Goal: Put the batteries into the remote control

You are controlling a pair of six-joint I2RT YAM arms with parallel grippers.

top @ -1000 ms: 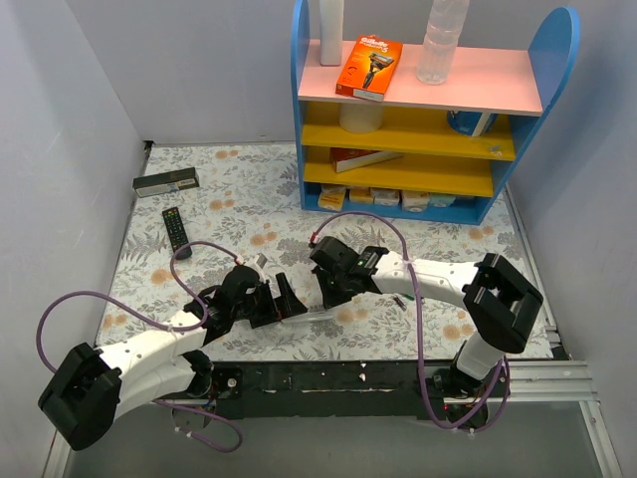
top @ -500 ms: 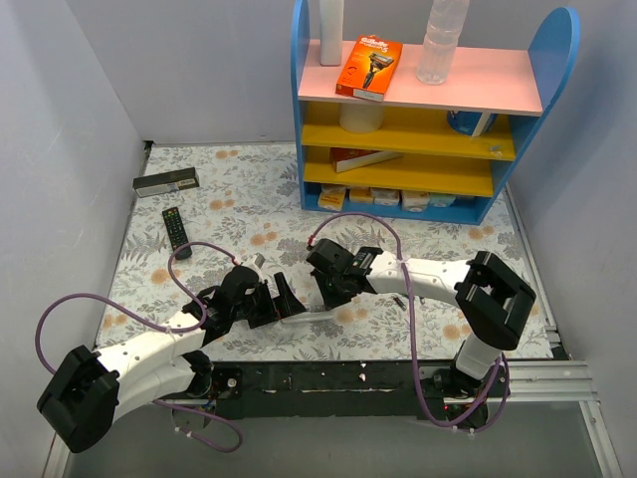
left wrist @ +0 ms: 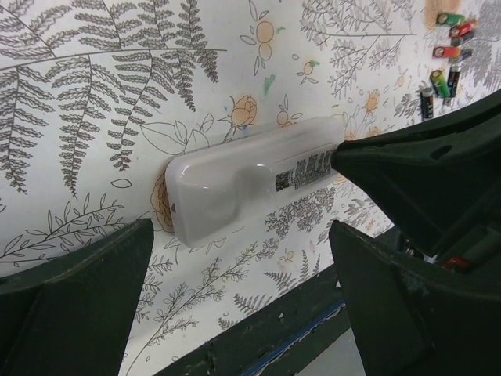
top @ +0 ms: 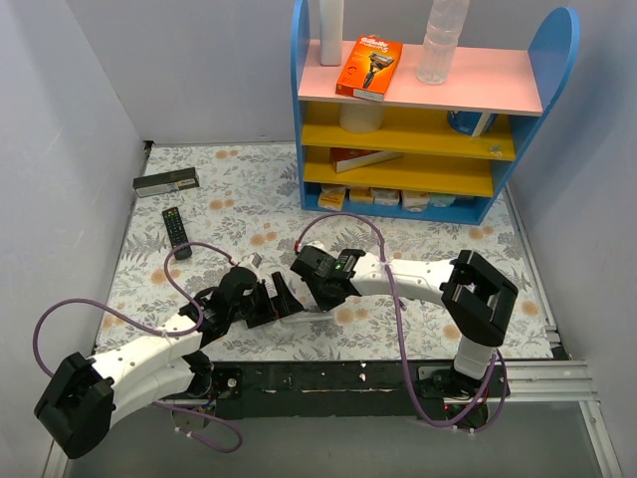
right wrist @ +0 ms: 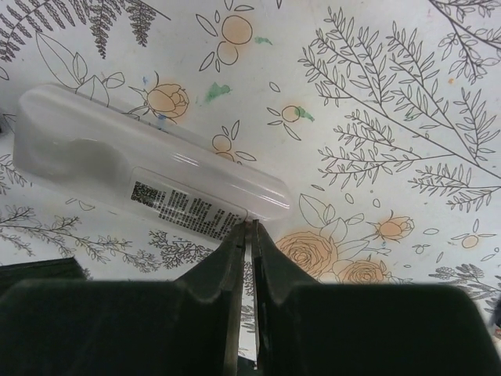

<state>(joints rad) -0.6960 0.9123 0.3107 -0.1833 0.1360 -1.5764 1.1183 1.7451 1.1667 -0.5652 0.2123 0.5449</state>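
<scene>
The white remote control [left wrist: 250, 176] lies flat on the floral table, label side up. It also shows in the right wrist view [right wrist: 149, 164] and in the top view [top: 304, 315]. My left gripper [left wrist: 241, 235] is open and empty, its fingers spread wide just on the near side of the remote. My right gripper [right wrist: 249, 223] is shut, with its tips touching the remote's edge beside the label. Its black finger [left wrist: 407, 180] reaches the remote's right end. Several batteries [left wrist: 446, 55] lie in a loose cluster farther off on the table. No separate back cover shows.
A black remote [top: 176, 231] and a long dark flat box [top: 166, 181] lie at the far left. A blue shelf unit [top: 428, 110] stands at the back. The black front rail [top: 299, 378] runs just near the remote.
My right gripper has turned slightly at the white remote's end, and the remote has not clearly shifted. My left gripper has stayed open beside it.
</scene>
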